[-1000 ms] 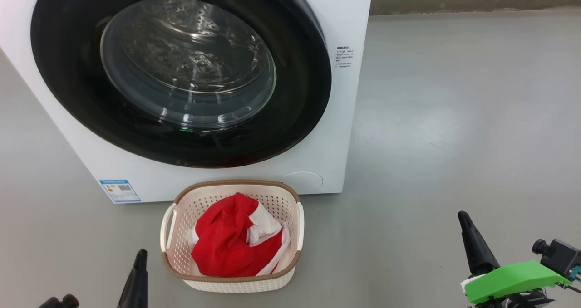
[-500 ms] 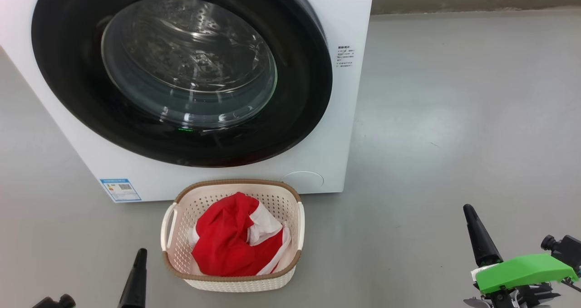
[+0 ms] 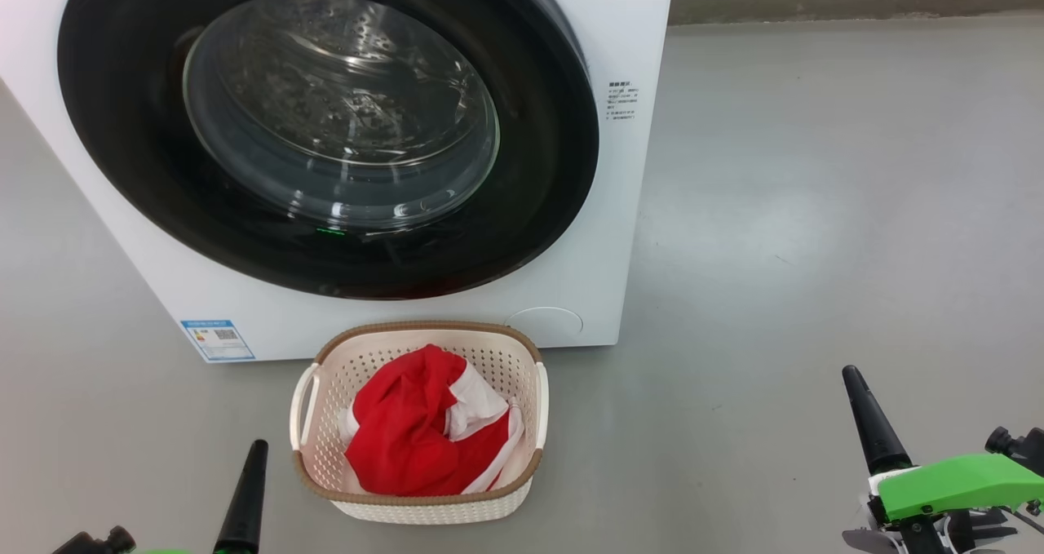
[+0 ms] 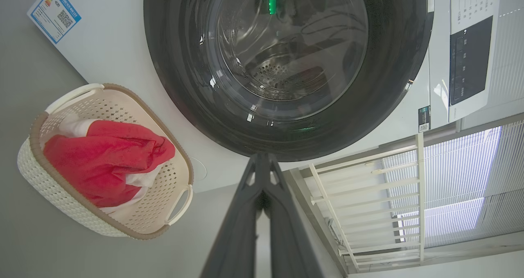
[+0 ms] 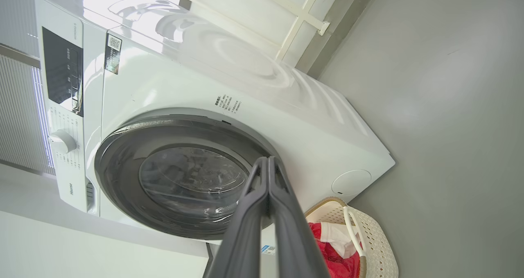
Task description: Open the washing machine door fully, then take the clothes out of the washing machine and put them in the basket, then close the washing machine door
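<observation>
The white washing machine (image 3: 620,40) fills the upper left of the head view, its round black-rimmed door (image 3: 326,130) lying shut against the front. On the floor before it stands the cream basket (image 3: 420,505) with the red and white clothes (image 3: 416,436) heaped inside. My left gripper (image 3: 254,452) is shut and holds nothing, in the air above the floor, just left of the basket in the head view. Far to the right, my right gripper (image 3: 854,376) is also shut and holds nothing. In the left wrist view the door (image 4: 286,69), basket (image 4: 102,224) and clothes (image 4: 106,163) appear; in the right wrist view the door (image 5: 180,175) and basket (image 5: 376,245).
Grey floor (image 3: 816,211) spreads wide to the right of the machine. A wall base (image 3: 856,3) runs along the back. A white railing (image 4: 368,196) and window blinds stand beside the machine. A blue label (image 3: 216,339) marks the machine's lower left corner.
My right gripper has drifted a little to the right and slightly up in the head view. The door, basket and clothes have stayed put.
</observation>
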